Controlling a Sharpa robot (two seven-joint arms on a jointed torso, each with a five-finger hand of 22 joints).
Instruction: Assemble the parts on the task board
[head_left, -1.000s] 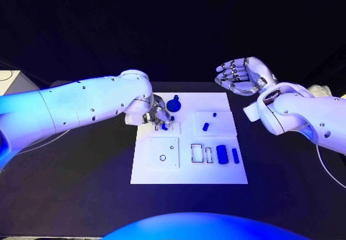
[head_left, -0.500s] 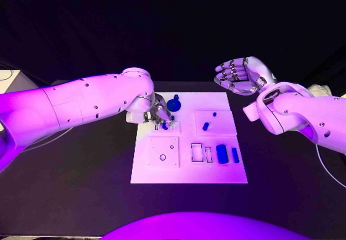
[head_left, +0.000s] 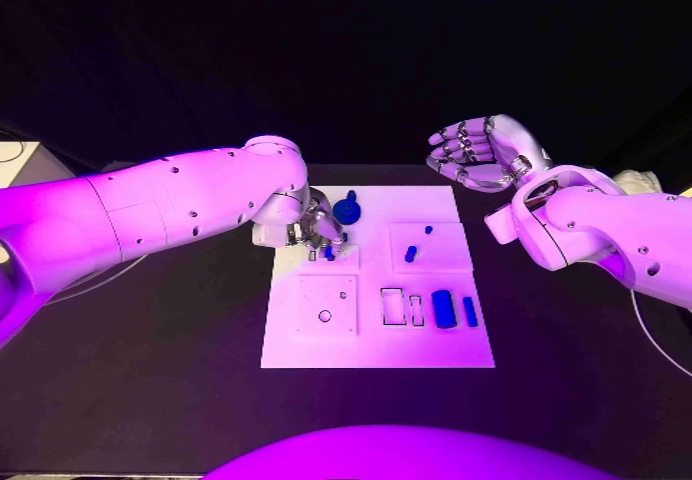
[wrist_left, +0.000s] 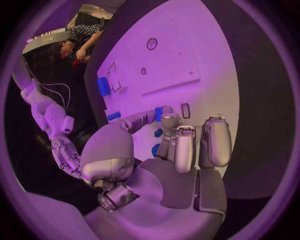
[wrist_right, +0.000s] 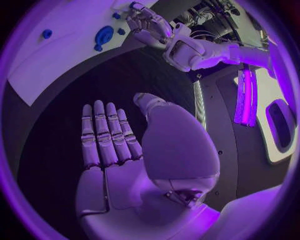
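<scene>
Very little moved over the last second. The left hand (head_left: 313, 228) crept a shade toward the far side of the white board (head_left: 378, 345) — its fingertips (wrist_left: 169, 120) stayed down at the small blue piece (head_left: 329, 253) near the board's far left corner. The right hand (head_left: 480, 150) turned very slightly where it hung, past the board's far right corner — empty, as before.
</scene>
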